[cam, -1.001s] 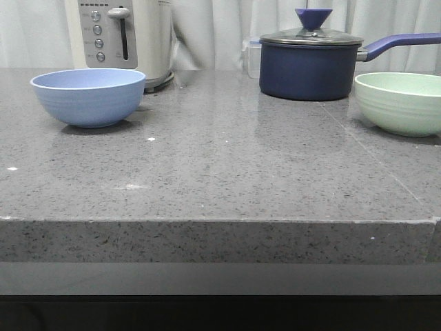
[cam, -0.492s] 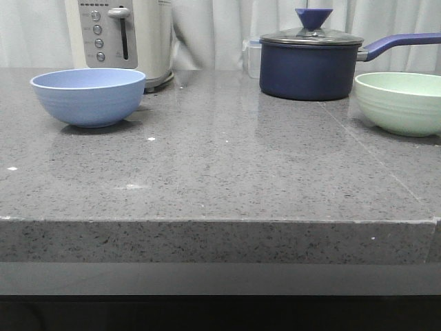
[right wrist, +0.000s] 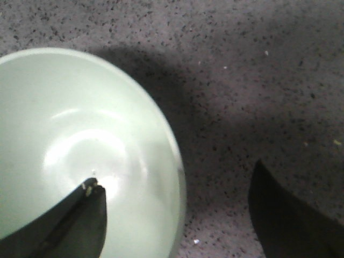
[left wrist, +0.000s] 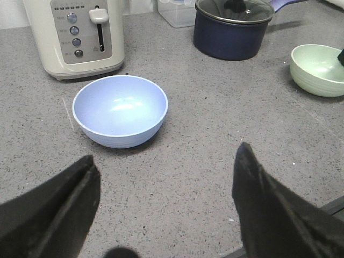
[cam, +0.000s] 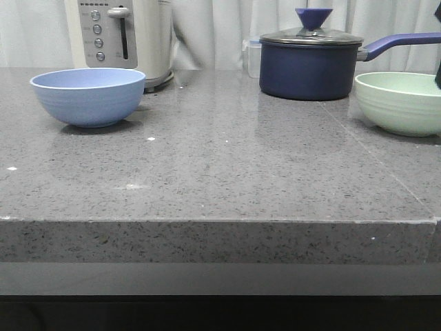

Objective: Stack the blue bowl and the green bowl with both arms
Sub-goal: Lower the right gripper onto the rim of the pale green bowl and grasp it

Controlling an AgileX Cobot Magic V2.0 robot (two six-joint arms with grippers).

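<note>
Right black gripper (right wrist: 177, 209) wide, straddling rim of matte mint-green bowl (right wrist: 70, 150) beside navy lidded saucepan (cam: 311, 63). Left black gripper (left wrist: 164, 185) wide, above counter near matte periwinkle-blue bowl (left wrist: 120, 110), well apart from saucepan.

A grey speckled stone tabletop (cam: 227, 165) carries everything. The blue bowl (cam: 88, 96) sits upright on it, just in front of a cream toaster (cam: 124, 38). Well to the right of that bowl stands a navy lidded saucepan (cam: 310, 65), with the green bowl (cam: 398, 102) just beside the saucepan, nearer the front edge.
</note>
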